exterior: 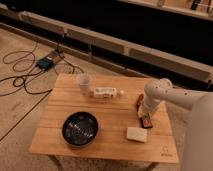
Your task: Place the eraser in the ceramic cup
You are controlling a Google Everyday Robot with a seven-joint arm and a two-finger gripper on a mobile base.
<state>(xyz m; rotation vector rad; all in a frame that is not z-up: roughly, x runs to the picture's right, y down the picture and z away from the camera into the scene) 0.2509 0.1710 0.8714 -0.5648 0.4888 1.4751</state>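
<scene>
The eraser (146, 122), a small dark block with orange-tan edges, lies on the wooden table (107, 112) near its right side. My gripper (144, 113) hangs straight down from the white arm (167, 96), right over the eraser's far end and touching or nearly touching it. The ceramic cup (84, 82), small and white, stands upright at the table's far left, well away from the gripper.
A wide black bowl (80, 128) sits at the front left. A cream-white pad (136, 134) lies just in front of the eraser. A reddish-brown oblong item (139, 101) lies behind the gripper. A white bottle-like item (105, 92) lies beside the cup. Cables (25, 75) run on the floor to the left.
</scene>
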